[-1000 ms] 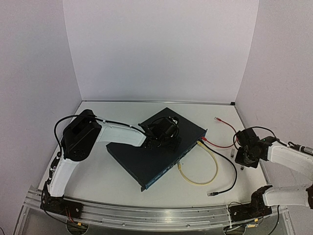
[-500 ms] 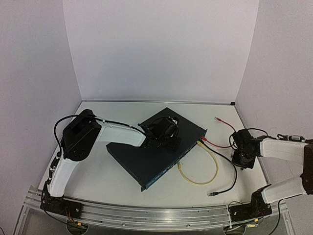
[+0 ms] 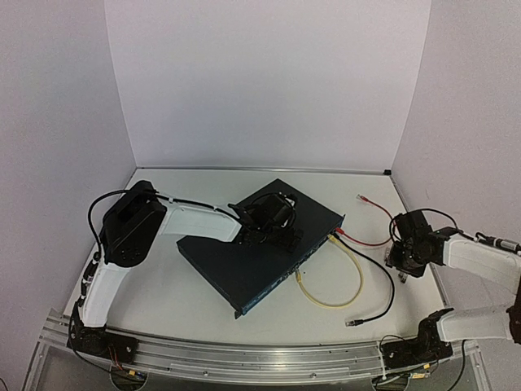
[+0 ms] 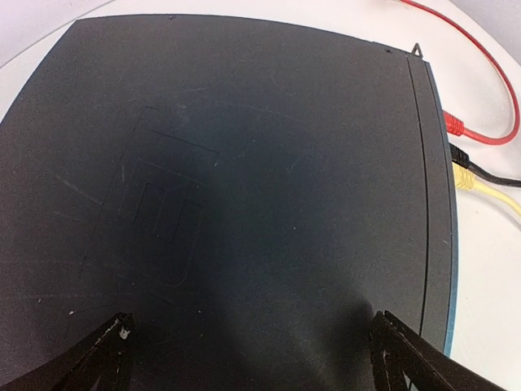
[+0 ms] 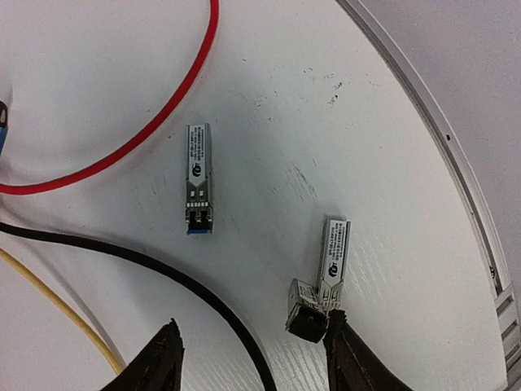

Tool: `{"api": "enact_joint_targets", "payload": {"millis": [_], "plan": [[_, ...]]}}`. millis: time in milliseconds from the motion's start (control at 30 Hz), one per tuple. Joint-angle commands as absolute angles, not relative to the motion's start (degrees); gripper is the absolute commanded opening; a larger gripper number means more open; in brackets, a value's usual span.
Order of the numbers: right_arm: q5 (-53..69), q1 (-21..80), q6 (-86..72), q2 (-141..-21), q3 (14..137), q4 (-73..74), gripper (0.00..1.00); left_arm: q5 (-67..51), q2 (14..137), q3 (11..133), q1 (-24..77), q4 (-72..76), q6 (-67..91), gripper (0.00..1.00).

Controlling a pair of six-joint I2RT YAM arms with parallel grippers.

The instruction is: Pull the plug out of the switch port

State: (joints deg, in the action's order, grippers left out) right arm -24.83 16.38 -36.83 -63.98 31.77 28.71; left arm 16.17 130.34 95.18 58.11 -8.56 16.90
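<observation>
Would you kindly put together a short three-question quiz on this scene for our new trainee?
1. True or false: the left gripper is shut on a cable.
2. How many plugs sit at the edge of the switch? A one; B three; C six.
3. Fill in: ___ silver modules lie on the table near the right gripper.
Key: 1 false, it hangs open over the switch; 2 B; 3 three.
</observation>
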Motion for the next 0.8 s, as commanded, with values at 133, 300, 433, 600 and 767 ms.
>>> {"api": "enact_joint_targets", "payload": {"millis": [133,300,433,600,767], "plan": [[-21.35,16.15,-33.72,-60.55,33.77,28.39,0.69,16.02,127.74,93.14,58.17,-21.77,19.47,1.0],[-21.07,16.16,-32.24,-61.39,35.58,28.34,0.72,18.71,119.68,85.48,58.64,-23.28,26.43,1.0],[-19.54,16.13,-30.94,-63.07,37.25,28.3,0.77,21.38,114.92,80.84,58.63,-27.93,33.18,1.0],[-14.96,16.13,-27.1,-68.42,41.41,27.56,0.79,22.11,107.8,72.71,58.71,-32.58,44.33,1.0],[-6.44,16.13,-22.75,-78.04,49.15,26.76,0.79,23.25,98.11,64.76,58.78,-36.34,55.74,1.0]]}}
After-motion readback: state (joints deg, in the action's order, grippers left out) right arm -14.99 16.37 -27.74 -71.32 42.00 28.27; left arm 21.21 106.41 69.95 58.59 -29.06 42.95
